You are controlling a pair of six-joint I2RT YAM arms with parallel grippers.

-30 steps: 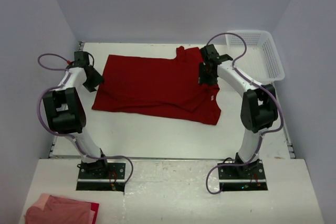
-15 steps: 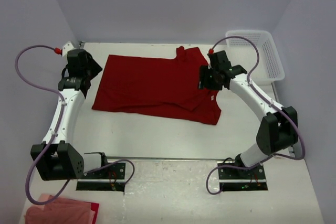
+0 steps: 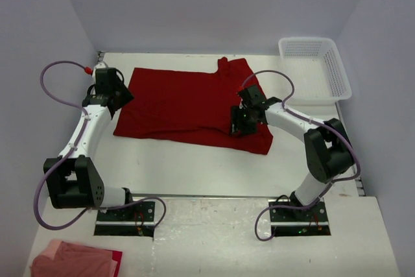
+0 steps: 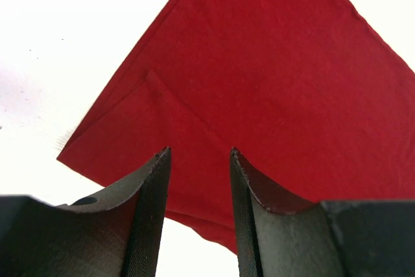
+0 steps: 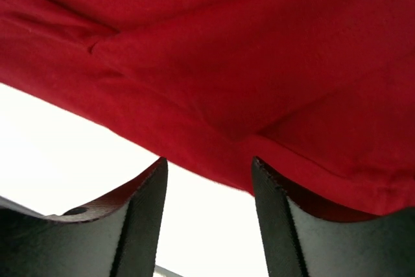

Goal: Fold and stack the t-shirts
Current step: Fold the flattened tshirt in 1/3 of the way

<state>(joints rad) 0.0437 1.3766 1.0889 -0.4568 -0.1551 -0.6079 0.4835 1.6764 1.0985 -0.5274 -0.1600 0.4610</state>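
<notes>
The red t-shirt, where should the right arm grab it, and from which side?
The red t-shirt lies flat and layered, so probably pinch the edge at the open right gripper, coming from the table side, one finger slid under.

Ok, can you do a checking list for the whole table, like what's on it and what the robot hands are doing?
Surface: white table, no spills seen.
Job's things: one red t-shirt, spread flat, partly folded.
Clutter: white basket far right, looks empty; pink and red cloth on near-left ledge.
Grippers: left gripper and right gripper both partly open, at shirt's edges.
Cables: purple cables looping off both arms.
Surroundings: plain pale walls.
</notes>
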